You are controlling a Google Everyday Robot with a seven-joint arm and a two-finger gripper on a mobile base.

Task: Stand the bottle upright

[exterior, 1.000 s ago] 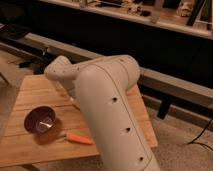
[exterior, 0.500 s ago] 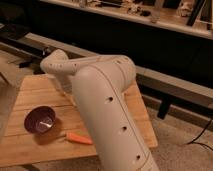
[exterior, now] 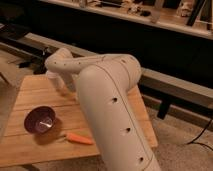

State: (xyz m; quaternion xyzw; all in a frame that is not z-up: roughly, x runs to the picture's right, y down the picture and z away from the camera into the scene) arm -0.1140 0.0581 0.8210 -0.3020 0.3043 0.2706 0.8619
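Bottle cannot be picked out: the arm [exterior: 107, 105] covers much of the worktop [exterior: 30, 95]. Your tool [exterior: 55, 80] hangs over the far left corner, its state impossible to tell. Bowl [exterior: 40, 120] and carrot [exterior: 79, 138] lie apart nearer you.

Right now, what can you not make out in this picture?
- Bottle: camera view; not seen. The arm covers much of the table, so whether it stands cannot be told.
- Gripper: camera view; at the table's far left, under the bent wrist, which hides most of it. Whether it is open or holds something is unclear.
- Table's near edge: partly hidden behind the arm.
- Shelf items: blurred and too small to name.
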